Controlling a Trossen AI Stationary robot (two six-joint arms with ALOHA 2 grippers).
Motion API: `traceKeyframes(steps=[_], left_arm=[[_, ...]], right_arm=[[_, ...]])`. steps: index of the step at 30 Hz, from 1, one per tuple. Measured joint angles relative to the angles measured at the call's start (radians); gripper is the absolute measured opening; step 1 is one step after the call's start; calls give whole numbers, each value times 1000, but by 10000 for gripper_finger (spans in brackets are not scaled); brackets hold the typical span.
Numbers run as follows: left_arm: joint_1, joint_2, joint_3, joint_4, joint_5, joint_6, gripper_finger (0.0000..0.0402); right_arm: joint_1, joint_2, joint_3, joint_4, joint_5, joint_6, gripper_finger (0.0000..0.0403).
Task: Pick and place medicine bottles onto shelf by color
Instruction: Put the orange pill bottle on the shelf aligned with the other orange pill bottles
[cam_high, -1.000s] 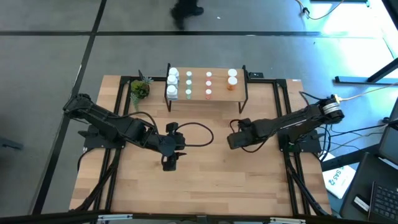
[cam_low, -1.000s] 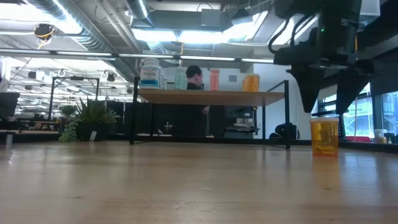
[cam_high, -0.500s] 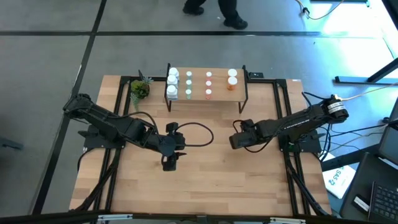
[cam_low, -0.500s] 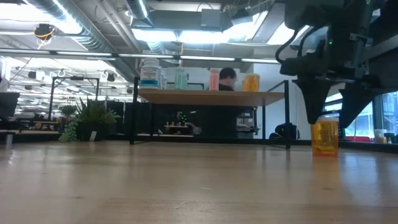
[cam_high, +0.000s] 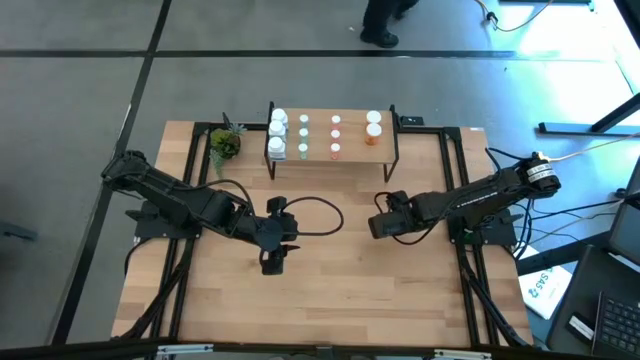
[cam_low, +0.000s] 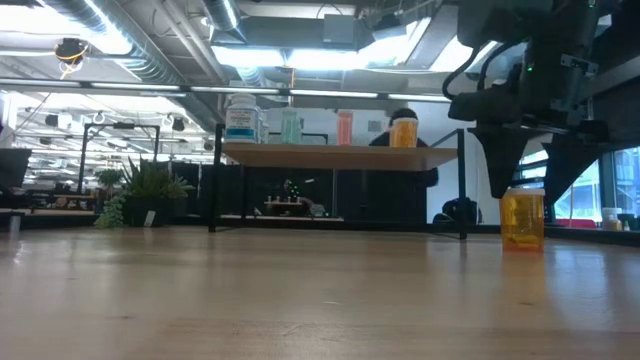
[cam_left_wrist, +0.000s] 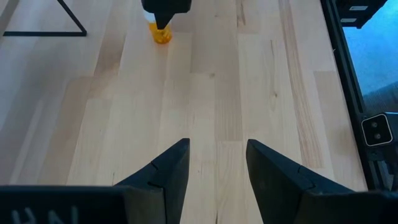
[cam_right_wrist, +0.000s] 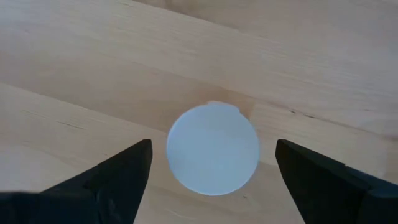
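An orange medicine bottle (cam_low: 522, 220) with a white cap (cam_right_wrist: 212, 148) stands upright on the table at the right. My right gripper (cam_right_wrist: 211, 155) hangs open just above it, pointing down, with one finger on each side of the cap and touching nothing. The shelf (cam_high: 352, 152) stands at the table's far edge. It carries white (cam_high: 277, 135), pale green (cam_high: 304, 135), pink-red (cam_high: 335, 136) and orange (cam_high: 373, 128) bottles in rows. My left gripper (cam_left_wrist: 217, 165) hovers open over bare wood left of the table's middle.
A small potted plant (cam_high: 224, 143) stands left of the shelf. Black frame rails (cam_high: 190, 190) run along both sides of the table. A person moves in the room beyond the far edge. Bare wood lies between the arms and toward the near edge.
My right gripper has come down toward the orange bottle, its open fingers now reaching beside the cap, and has then kept still. The person beyond the table has walked toward the right.
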Motion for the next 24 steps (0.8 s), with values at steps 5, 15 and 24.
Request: traceKeyframes(steps=[5,15,24], left_arm=[[0,0,0,0,0,0,151],[0,0,0,0,0,0,151],[0,0,0,0,0,0,151]], right_arm=[[0,0,0,0,7,0,343],[0,0,0,1,8,-1,343],[0,14,0,0,29,-1,343]])
